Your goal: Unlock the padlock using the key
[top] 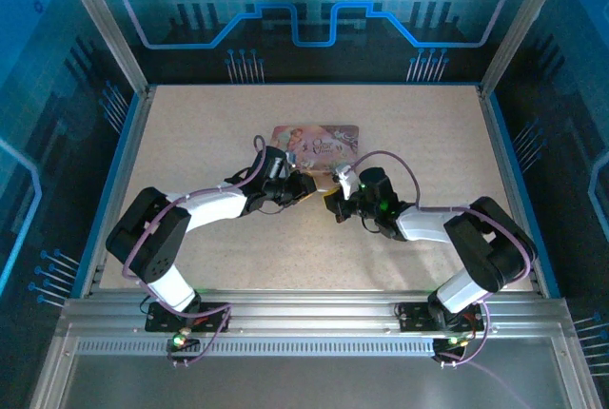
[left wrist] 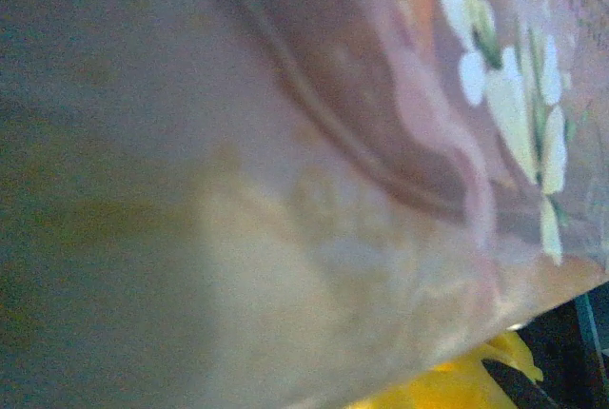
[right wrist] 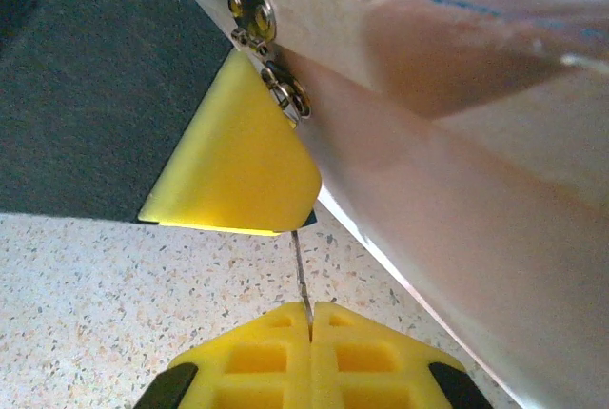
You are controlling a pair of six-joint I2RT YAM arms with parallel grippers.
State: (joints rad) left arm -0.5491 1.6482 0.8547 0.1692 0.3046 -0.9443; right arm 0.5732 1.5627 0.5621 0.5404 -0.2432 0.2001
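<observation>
The pink illustrated tin box lies mid-table, and both grippers meet at its near edge. My right gripper is shut on the key, a thin metal blade sticking out from between its yellow fingers. The blade's tip reaches the lower corner of a yellow finger of my left gripper. A dark teal sliver of the padlock peeks out from behind that finger; the rest of it is hidden. From above, my right gripper sits just right of the left one.
The box's pale side wall runs close along the right of the key, with two metal clasp studs at its corner. The left wrist view is blurred by the box lid pressed close. Raised blue walls border the speckled table.
</observation>
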